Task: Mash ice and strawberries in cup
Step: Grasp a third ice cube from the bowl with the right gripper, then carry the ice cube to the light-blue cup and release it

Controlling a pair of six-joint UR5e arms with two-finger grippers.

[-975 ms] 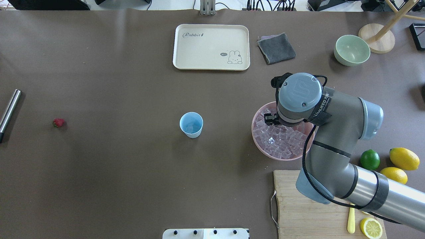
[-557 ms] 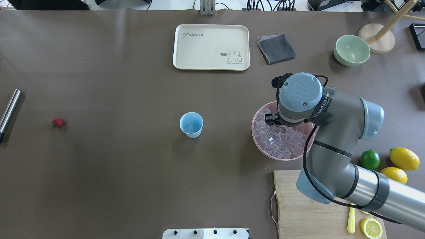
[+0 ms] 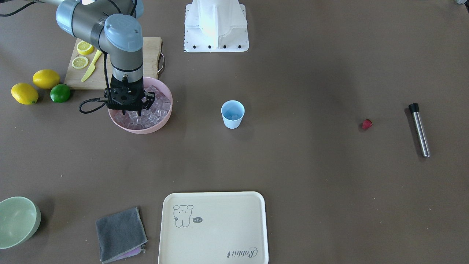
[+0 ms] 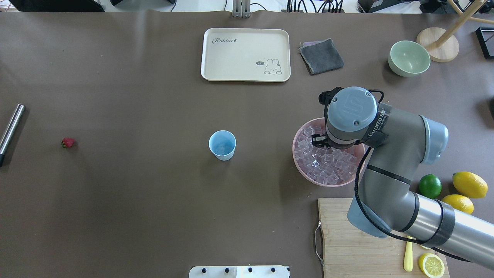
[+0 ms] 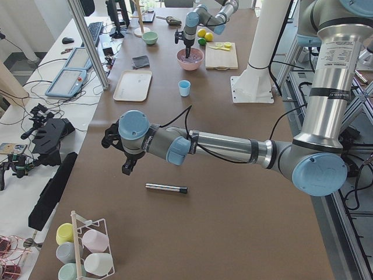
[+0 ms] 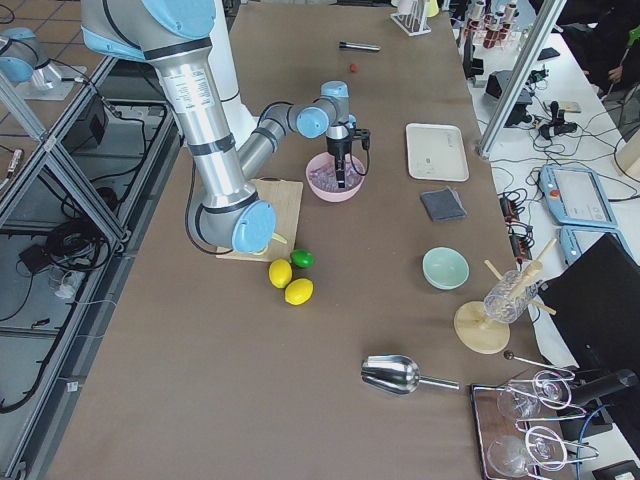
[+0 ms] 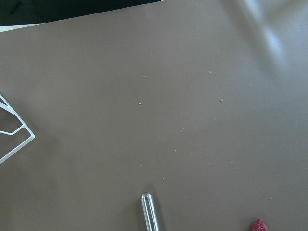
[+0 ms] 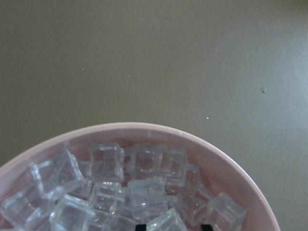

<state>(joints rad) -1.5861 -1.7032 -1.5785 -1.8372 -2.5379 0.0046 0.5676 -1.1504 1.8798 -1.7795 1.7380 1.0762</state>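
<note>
Front-facing view shows the right claw (image 3: 128, 109), spread apart, down at the ice (image 3: 158, 107) in the pink bowl (image 3: 146, 130).

The cream tray (image 4: 247, 50) carries the word "Rabbit" in cursive script at one corner. Beside its small rabbit drawing (image 4: 273, 67), a speech bubble (image 4: 259, 63) seems to read "hi~". In the front-facing view the word stands upside down. On the right arm (image 4: 389, 166), the blue joint cap (image 4: 352, 108) bears a raised "UR" mark, and a black band (image 4: 376, 126) shows pale capitals like "VANJEED", the first letter unclear.
</note>
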